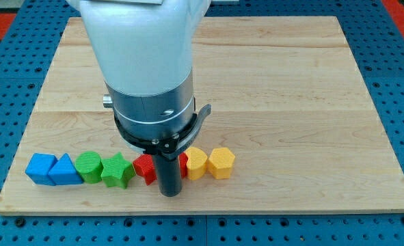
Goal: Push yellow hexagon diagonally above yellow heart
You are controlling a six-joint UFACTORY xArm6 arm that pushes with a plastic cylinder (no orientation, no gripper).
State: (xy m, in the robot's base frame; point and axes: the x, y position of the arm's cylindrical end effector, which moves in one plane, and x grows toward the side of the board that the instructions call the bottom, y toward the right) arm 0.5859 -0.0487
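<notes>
The yellow hexagon (221, 162) lies near the view's bottom, right of centre, touching the yellow heart (197, 163) on its left. My tip (169, 194) is at the view's bottom centre, just below and left of the yellow heart, in front of the red blocks. The rod hides part of the red blocks.
A row of blocks runs along the view's bottom: blue cube (40, 168), blue triangle (65, 171), green cylinder (89, 167), green star (117, 171), red block (145, 167), another red piece (183, 164). The arm's large body (147, 68) covers the board's upper left-centre. The wooden board (290, 102) has a bottom edge close below the row.
</notes>
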